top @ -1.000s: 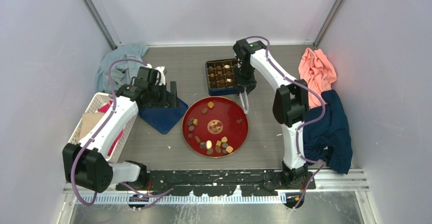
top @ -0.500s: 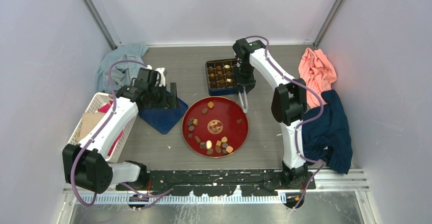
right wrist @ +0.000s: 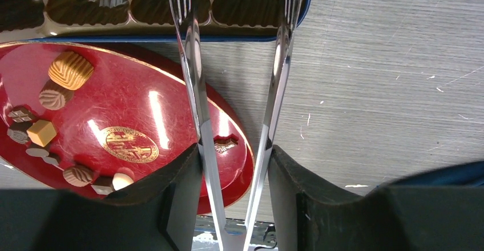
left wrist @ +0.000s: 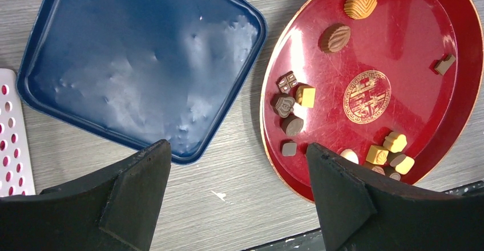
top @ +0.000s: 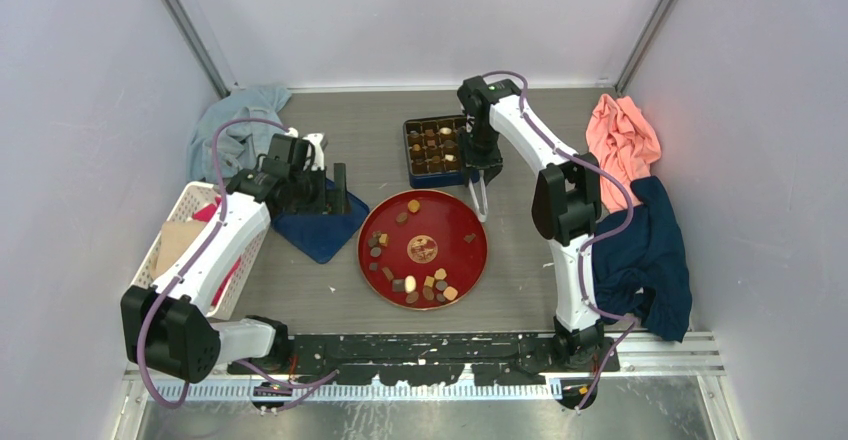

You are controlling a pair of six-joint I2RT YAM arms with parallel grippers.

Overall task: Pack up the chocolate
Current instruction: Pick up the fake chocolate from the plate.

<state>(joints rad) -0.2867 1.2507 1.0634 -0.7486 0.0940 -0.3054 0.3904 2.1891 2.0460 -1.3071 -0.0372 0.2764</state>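
Several pieces of chocolate (top: pixel 413 206) lie scattered on the red plate (top: pixel 445 225) at the table's middle; the left wrist view shows an orange ridged one (left wrist: pixel 360 3) on the plate (left wrist: pixel 399 45). More pieces fill the dark blue box (top: pixel 434 147) behind it. My right gripper (top: pixel 478 165) is shut on metal tongs (top: pixel 481 198). In the right wrist view the tongs (right wrist: pixel 194 63) reach from my gripper (right wrist: pixel 234 151) to the box (right wrist: pixel 171 5), their tips apart and empty. My left gripper (left wrist: pixel 237 148) hangs open over bare table between plate and lid.
The box's blue lid (top: pixel 320 225) lies upside down left of the plate. A white basket (top: pixel 175 230) stands at the left edge with a grey-blue cloth (top: pixel 235 125) behind it. Orange cloth (top: pixel 622 135) and dark blue cloth (top: pixel 645 250) lie at the right.
The left arm has edged slightly to the left. The right arm with the tongs holds its place.
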